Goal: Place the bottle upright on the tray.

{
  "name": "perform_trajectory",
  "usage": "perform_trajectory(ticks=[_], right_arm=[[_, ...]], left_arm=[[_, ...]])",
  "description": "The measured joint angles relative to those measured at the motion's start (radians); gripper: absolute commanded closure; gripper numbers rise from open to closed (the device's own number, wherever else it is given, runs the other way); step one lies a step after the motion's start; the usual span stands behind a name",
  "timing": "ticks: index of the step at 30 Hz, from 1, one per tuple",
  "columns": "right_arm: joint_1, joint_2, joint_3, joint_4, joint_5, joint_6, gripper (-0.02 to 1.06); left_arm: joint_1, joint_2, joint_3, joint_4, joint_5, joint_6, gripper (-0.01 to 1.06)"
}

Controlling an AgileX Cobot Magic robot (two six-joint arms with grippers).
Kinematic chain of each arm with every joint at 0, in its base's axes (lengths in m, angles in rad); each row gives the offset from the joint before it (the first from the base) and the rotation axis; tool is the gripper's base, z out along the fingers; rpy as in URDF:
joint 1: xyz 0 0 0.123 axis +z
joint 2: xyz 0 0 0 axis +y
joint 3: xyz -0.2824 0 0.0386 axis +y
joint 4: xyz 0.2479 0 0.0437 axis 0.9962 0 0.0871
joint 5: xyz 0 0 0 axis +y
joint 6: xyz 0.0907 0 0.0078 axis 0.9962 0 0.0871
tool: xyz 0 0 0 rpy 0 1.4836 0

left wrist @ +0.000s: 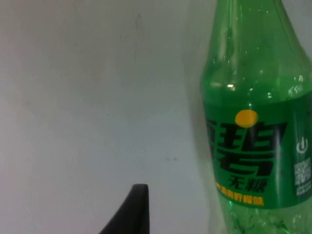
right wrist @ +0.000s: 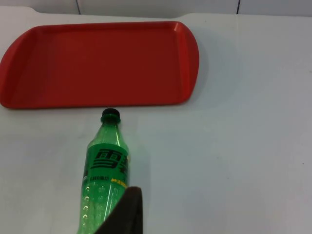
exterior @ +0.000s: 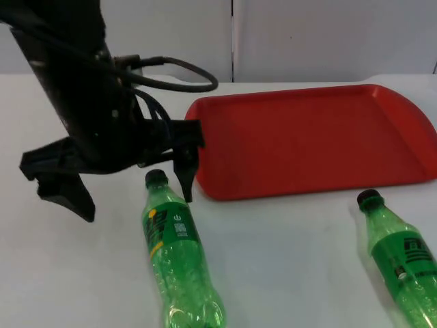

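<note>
Left arm reaching down from the upper left of the top view, wrist bent low over the desk (exterior: 287,246). Left pincer (exterior: 133,191) spread wide, one finger (exterior: 68,195) at the left, the other (exterior: 186,174) near frame centre, both tips pointing down. Right pincer's black fingertip (right wrist: 124,214) seen in the right wrist view.

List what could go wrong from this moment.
1. The left pincer hangs open over the left bottle's cap, one finger close beside the tray; closing there could knock the tray's rim.
2. Both bottles lie flat on the table; being round, either might roll if nudged.
</note>
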Motion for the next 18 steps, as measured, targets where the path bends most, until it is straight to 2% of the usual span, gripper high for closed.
perform_trajectory(ticks=[7,18], right_arm=[[0.000,0.000,0.000,0.000,0.000,0.000,0.00],[0.000,0.000,0.000,0.000,0.000,0.000,0.00]], left_arm=[[-0.011,0.067,0.000,-0.019,-0.063,-0.021,0.00],[-0.018,0.164,-0.059,-0.016,-0.101,-0.021,0.00]])
